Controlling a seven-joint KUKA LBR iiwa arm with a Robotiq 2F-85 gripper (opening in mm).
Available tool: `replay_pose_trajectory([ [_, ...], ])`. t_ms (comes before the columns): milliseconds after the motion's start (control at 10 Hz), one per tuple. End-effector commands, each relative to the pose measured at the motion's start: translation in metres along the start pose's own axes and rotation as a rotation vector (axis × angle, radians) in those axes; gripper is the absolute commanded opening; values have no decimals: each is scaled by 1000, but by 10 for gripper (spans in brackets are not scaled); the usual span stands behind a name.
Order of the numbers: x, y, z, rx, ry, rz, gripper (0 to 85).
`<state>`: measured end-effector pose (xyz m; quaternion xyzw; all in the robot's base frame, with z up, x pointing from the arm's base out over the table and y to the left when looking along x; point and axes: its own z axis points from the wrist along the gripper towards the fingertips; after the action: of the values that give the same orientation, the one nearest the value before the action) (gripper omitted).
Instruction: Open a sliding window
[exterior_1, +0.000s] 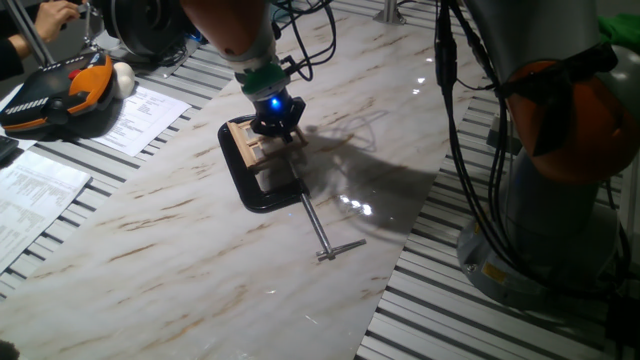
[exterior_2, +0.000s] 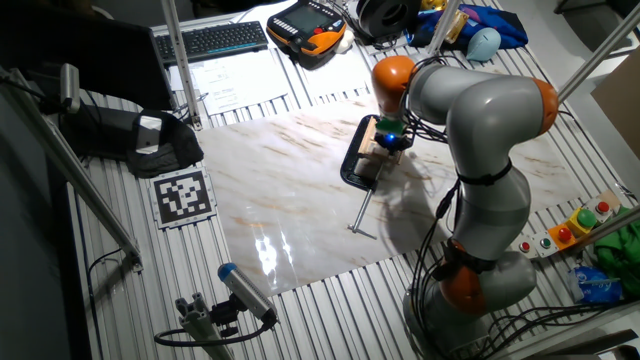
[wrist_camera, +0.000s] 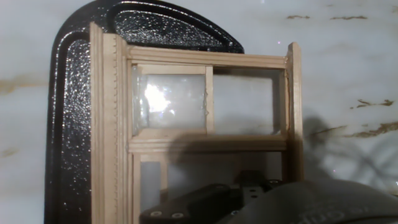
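The sliding window (exterior_1: 250, 146) is lying near the middle of the marble table (exterior_1: 150, 230), held in the black C-clamp (exterior_1: 262, 190), whose long steel screw (exterior_1: 318, 228) is pointing out toward 5 o'clock in one fixed view. The gripper (exterior_1: 277, 125) is sitting directly over the window's 2 o'clock end, its blue light glowing; the jaws are together. In the other fixed view the gripper (exterior_2: 389, 142) is hanging over the window (exterior_2: 375, 152) at 1 o'clock of table centre. In the hand view the window (wrist_camera: 205, 124) is filling the frame, pale panes showing between wooden bars, the clamp (wrist_camera: 71, 124) arching around it at 9 to 12 o'clock. Dark gripper hardware is blocking the 6 o'clock edge.
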<state>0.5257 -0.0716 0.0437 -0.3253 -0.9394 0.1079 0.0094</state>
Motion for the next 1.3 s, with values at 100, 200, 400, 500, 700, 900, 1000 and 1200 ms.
replay_pose_trajectory([
  [100,0,3,-1,-4,5,-2,0],
  [200,0,5,-2,-4,5,-2,0],
  [400,0,8,-4,-2,6,-2,0],
  [500,1,9,-4,-2,8,-2,0],
  [700,1,12,-5,-1,7,1,0],
  [900,2,13,-4,-2,8,2,0],
  [1000,2,14,-3,-3,7,2,0],
  [1200,3,16,-4,-1,7,3,0],
])
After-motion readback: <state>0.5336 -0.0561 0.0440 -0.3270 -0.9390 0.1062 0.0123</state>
